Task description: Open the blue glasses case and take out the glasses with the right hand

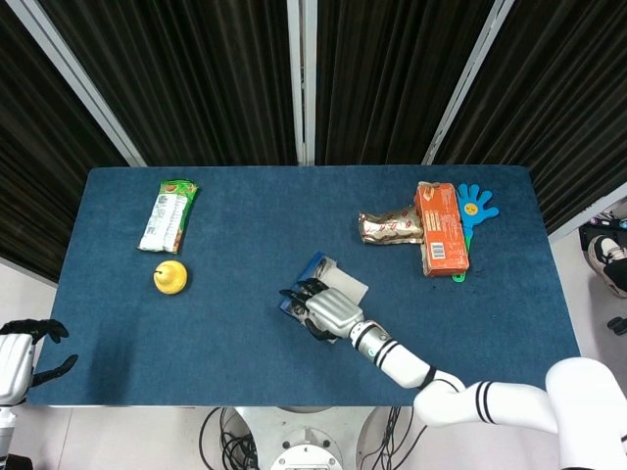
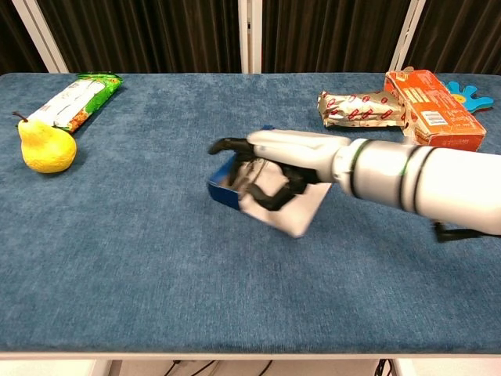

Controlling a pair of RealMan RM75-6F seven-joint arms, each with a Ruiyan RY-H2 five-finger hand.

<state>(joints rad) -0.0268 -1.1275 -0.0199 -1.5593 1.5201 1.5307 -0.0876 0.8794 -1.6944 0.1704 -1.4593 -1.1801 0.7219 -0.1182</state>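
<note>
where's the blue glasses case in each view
Head view: the blue glasses case lies just below picture centre, partly under the right hand.
Chest view: it sits a little left of centre, blue wall toward the camera, the hand over it.
Shared landmark: the yellow pear, far to the case's left in both views.

Lab: black curtains [image 1: 196, 69] behind a blue-clothed table [image 1: 245, 333].
</note>
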